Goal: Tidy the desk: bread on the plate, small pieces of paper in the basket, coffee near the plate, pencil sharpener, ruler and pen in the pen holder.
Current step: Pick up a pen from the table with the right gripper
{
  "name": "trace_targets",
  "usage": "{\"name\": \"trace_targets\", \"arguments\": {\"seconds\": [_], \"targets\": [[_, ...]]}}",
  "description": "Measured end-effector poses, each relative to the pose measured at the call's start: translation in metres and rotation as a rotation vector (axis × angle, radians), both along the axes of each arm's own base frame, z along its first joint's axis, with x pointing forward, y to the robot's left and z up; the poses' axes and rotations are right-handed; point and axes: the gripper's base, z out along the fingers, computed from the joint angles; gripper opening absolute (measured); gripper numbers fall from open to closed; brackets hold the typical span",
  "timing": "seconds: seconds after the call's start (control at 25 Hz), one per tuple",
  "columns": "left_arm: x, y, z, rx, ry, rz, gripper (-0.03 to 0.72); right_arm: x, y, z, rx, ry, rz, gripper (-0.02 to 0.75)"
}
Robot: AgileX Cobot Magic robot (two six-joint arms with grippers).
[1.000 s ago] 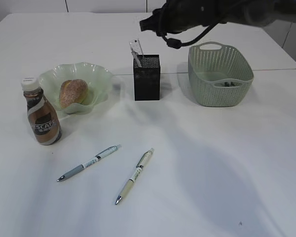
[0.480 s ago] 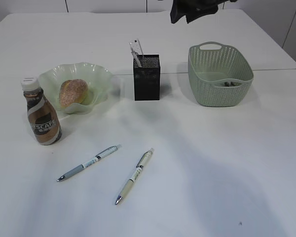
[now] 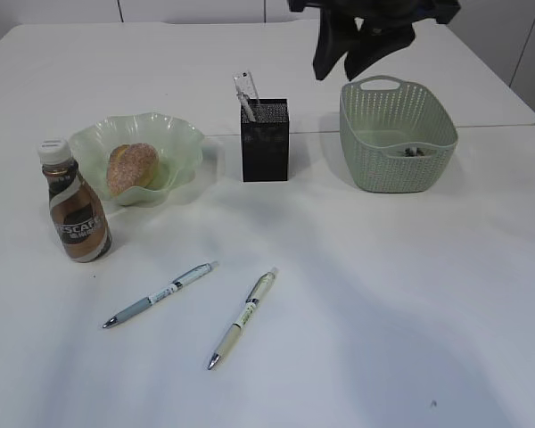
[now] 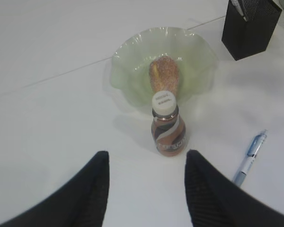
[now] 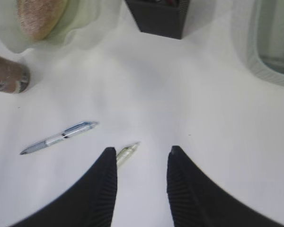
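Note:
Bread lies on the green plate, with the coffee bottle upright just in front of it. A ruler sticks out of the black pen holder. Small paper bits lie in the basket. A blue pen and a greenish pen lie on the table. My right gripper hangs open and high, over the greenish pen. My left gripper is open and empty, short of the coffee. The pencil sharpener is out of view.
The white table has a seam behind the basket and holder. In the right wrist view the basket rim is at the upper right and the pen holder at the top.
The right arm, stretched across the top of the exterior view above the pen holder, has pulled right, and its gripper now points down near the basket's back left. Table objects are unmoved.

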Motion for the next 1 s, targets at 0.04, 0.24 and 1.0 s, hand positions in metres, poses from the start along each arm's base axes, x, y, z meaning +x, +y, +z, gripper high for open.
{"name": "trace_targets", "arguments": {"seconds": [0.04,0.24,1.0], "targets": [[-0.001,0.0,-0.001,0.002,0.01,0.001,0.364,-0.003,0.005,0.001,0.013,0.005,0.016,0.3],[-0.004,0.001,-0.005,0.014,0.073,0.008,0.364,-0.019,0.034,0.004,0.058,0.02,0.083,0.3],[-0.017,0.003,-0.018,0.023,0.272,0.021,0.364,-0.013,0.063,-0.05,0.145,0.283,-0.191,0.319]]}}
